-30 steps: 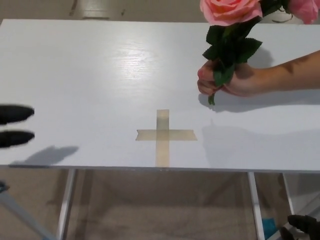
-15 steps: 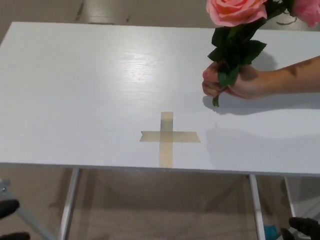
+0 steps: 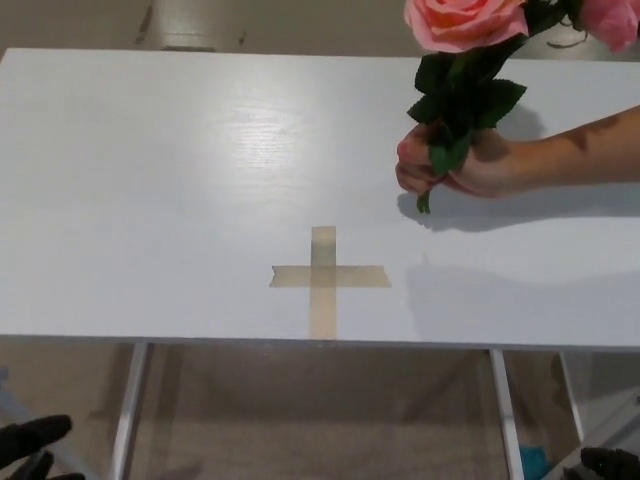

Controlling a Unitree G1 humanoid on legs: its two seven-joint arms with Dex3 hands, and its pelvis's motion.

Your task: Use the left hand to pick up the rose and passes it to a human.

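Note:
A pink rose (image 3: 464, 20) with dark green leaves (image 3: 462, 100) stands upright at the table's far right, its stem held in a person's hand (image 3: 470, 165) that reaches in from the right. A second pink bloom (image 3: 612, 18) shows at the top right corner. My left hand (image 3: 30, 448) hangs low at the bottom left, below the table's front edge, its fingers apart and holding nothing. Only a small dark part of my right hand (image 3: 610, 463) shows at the bottom right corner.
The white table (image 3: 180, 180) carries a tan tape cross (image 3: 324, 277) near its front middle. Metal table legs (image 3: 130, 410) and a brownish floor show beneath the front edge.
My left hand has dropped from table height at the left edge to below the table's front edge. The person's hand still holds the rose in about the same place.

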